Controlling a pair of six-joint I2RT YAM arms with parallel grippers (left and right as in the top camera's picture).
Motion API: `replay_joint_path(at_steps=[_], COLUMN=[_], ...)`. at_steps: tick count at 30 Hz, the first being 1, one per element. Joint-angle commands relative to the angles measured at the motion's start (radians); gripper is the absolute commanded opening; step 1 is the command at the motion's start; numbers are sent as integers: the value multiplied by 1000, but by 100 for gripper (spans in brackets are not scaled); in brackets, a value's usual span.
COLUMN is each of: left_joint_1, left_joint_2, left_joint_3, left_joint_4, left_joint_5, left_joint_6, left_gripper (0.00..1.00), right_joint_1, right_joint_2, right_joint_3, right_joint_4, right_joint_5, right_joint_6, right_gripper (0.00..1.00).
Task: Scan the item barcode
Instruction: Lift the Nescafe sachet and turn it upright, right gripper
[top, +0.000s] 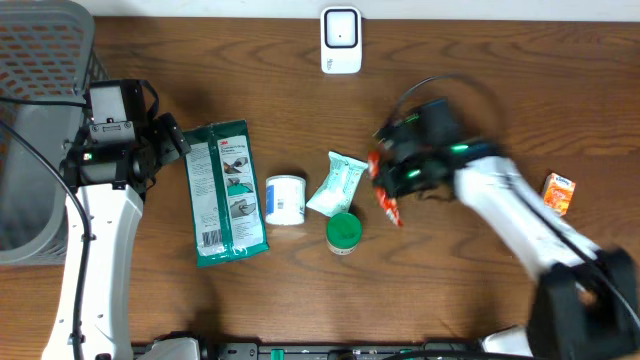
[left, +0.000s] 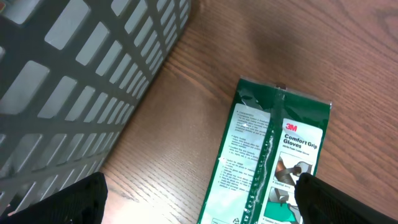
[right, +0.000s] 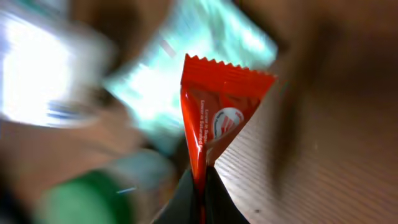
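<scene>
Pinched flat between the shut fingers of the right gripper (top: 388, 192), by its middle: a red sachet (top: 385, 203), glossy film, zig-zag crimp along the top edge, round white emblem on the face (right: 219, 118). Sits right of table centre, at 2 o'clock from a green-capped jar (top: 343, 231) and at 3 o'clock from a pale mint, crinkled soft pack (top: 337, 183). Surroundings smeared by blur in the right wrist view.

At 12 o'clock on the dark, grained wooden table (top: 450, 300), a white rounded-square scanner (top: 341, 40).

At 9 o'clock, the left gripper (top: 172, 140), fingers spread wide with nothing between them, above a shiny green glove pack (left: 273, 155) with a ridged centre seam. Beside it, a grey plastic lattice basket (left: 74, 74), contents impossible to tell.

Between glove pack and mint pack, a white cylindrical tub (top: 286, 199). At 3 o'clock, a small orange carton (top: 559, 192).
</scene>
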Motion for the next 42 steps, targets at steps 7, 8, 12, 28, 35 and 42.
replay_joint_path(at_steps=[7, 8, 12, 28, 35, 42], left_joint_1=[4, 4, 4, 4, 4, 4], left_joint_2=[-2, -2, -3, -2, -2, -2], left_joint_3=[22, 22, 22, 22, 22, 22], left_joint_4=[-2, -2, -2, -1, -2, -2], left_joint_5=[-11, -11, -11, -11, -11, -11], left_joint_6=[-2, -2, -2, -2, -2, -2], left_gripper=[96, 96, 96, 96, 96, 96], right_joint_1=[-147, -146, -146, -137, -96, -92], right_joint_2=[-55, -55, -55, -55, -61, -61], right_joint_3=[16, 16, 16, 16, 16, 16], right_joint_4=[95, 125, 271, 380, 381, 388], right_joint_5=[-686, -716, -827, -938, -938, -936], right_joint_6=[165, 208, 390, 603, 628, 628], right_gripper=[1, 1, 1, 1, 1, 1])
